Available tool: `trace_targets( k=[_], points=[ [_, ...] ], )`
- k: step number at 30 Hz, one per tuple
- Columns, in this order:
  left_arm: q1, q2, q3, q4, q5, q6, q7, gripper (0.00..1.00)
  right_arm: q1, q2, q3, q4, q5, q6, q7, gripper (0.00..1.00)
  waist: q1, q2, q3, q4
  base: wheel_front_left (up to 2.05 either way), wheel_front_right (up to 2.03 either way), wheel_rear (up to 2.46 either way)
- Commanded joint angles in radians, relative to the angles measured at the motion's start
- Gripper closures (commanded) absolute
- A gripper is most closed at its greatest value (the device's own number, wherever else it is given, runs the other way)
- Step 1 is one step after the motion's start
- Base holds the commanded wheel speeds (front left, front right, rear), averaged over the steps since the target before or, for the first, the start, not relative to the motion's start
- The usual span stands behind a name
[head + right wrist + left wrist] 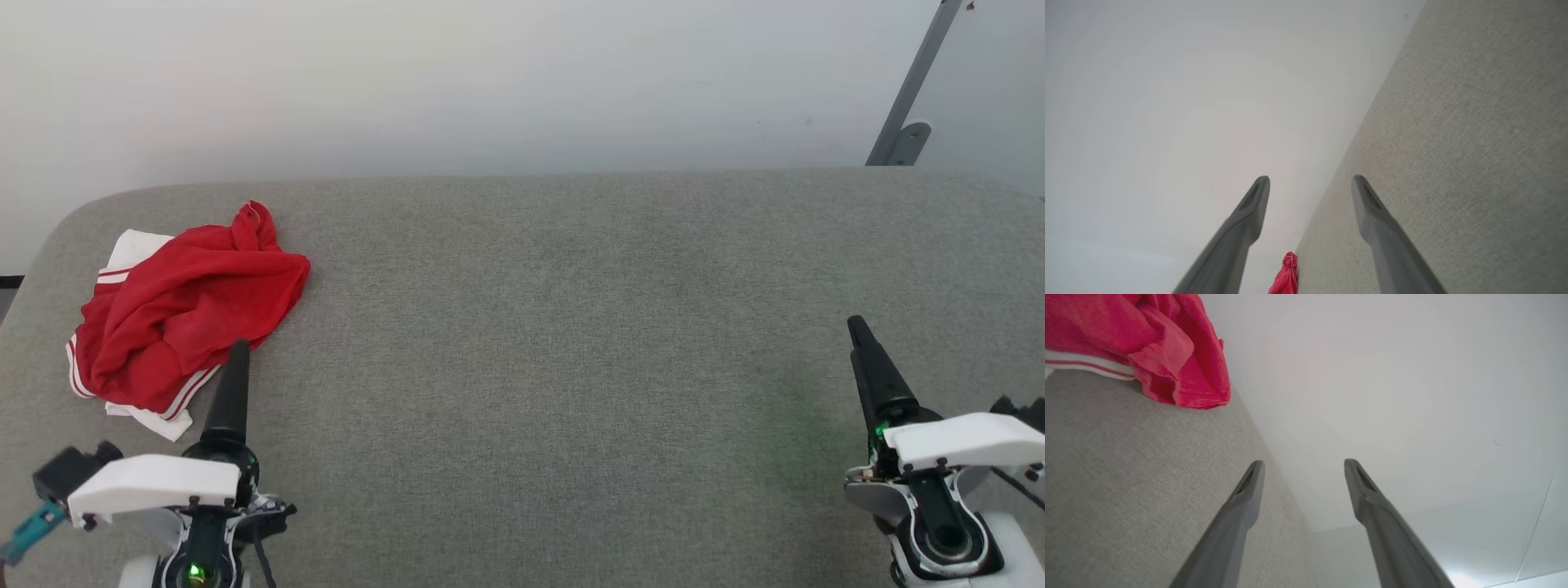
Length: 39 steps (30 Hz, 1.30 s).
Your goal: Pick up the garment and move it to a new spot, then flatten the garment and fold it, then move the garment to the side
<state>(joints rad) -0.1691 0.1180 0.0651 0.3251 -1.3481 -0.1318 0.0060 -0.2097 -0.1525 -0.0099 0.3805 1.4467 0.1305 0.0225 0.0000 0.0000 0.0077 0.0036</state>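
My left end effector sits near the front left corner of the surface, fingers spread apart with nothing between them. My right end effector sits near the front right corner, and its fingers are also spread wide and hold nothing.

The garment lies crumpled in a heap by the far left corner of the grey woven surface. It is red cloth bunched on top, with white sleeve fabric and red-and-white striped trim showing along its left and front edges. From my head, the tip of my left finger overlaps the heap's front edge. My left wrist view shows both fingers clear of the cloth, which lies ahead and off to one side. In my right wrist view, a small red peak of the garment shows far off, well apart from that end effector.

A pale wall rises behind the far edge, and a grey metal strut leans against it past the far right corner.
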Motion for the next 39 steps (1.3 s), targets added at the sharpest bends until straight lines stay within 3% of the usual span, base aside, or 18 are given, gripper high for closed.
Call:
trace_targets(
  k=[1,8,15,25,26,39],
  points=[
    [-0.040,0.013,-0.001,-0.017,0.046,0.000,-0.012,0.00,-0.042,-0.019,0.015,-0.004,-0.026,0.000,-0.013,0.00,0.0000,0.0000,0.000,0.000,0.00,0.00,0.00],
    [-0.057,0.025,0.001,-0.013,0.224,0.004,-0.039,0.00,-0.087,-0.066,0.075,0.032,-0.134,0.000,-0.052,0.00,0.0000,0.0000,0.003,0.001,0.00,0.00,0.00],
    [-0.068,0.044,-0.018,0.012,0.389,0.006,-0.065,0.00,-0.134,-0.112,0.120,0.067,-0.330,0.000,-0.082,0.00,0.0000,0.0000,0.005,0.001,0.00,0.00,0.00],
    [-0.082,0.075,-0.051,0.028,0.589,0.023,-0.098,0.00,-0.161,-0.132,0.105,0.086,-0.574,0.000,-0.116,0.00,0.0000,0.0000,0.007,0.001,0.00,0.00,0.00],
    [-0.085,0.078,-0.054,0.028,0.618,0.025,-0.105,0.00,-0.167,-0.145,0.109,0.086,-0.645,0.000,-0.122,0.00,0.0000,0.0000,0.008,0.001,0.00,0.00,0.00],
    [-0.086,0.095,-0.062,0.030,0.766,0.028,-0.140,0.00,-0.183,-0.146,0.096,0.123,-0.879,0.000,-0.157,0.00,0.0000,0.0000,0.011,0.001,0.00,0.00,0.00]
  ],
)
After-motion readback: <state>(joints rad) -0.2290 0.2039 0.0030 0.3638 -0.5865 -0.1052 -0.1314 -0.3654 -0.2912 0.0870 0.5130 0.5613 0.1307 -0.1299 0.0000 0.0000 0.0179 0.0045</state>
